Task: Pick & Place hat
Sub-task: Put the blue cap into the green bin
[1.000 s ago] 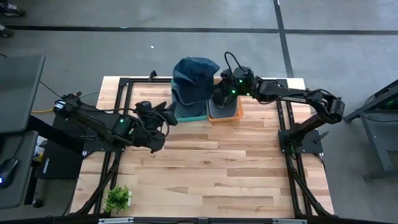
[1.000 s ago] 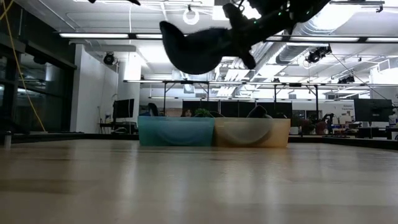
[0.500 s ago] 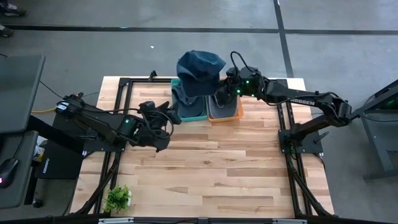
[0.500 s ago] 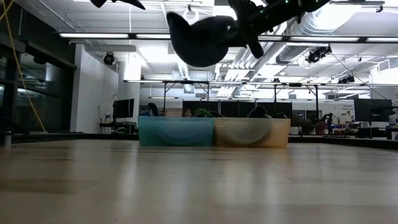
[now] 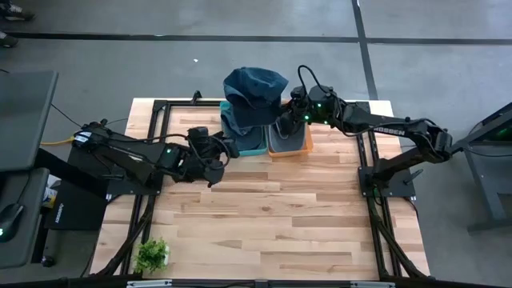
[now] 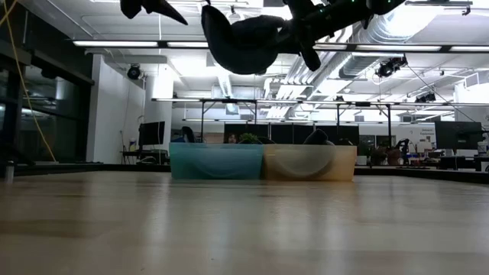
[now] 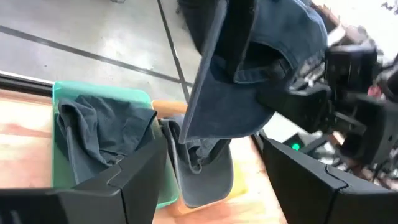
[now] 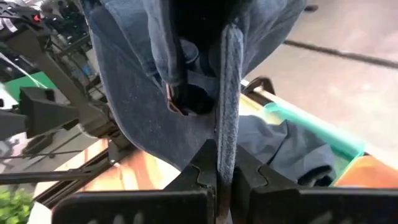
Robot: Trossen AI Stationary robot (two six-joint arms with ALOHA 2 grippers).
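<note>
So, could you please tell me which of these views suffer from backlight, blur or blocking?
Low view: ceiling lights turn the dark blue denim hat into a silhouette and the near wooden table top is soft. Right wrist view: the hat fills the picture, hiding most of the green plastic bin. High view: evenly lit.

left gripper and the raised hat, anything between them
Nothing solid: the left wrist view shows only open air from the open left gripper up to the denim hat pinched by the right gripper. Lower down sit the green bin and orange bin.
</note>
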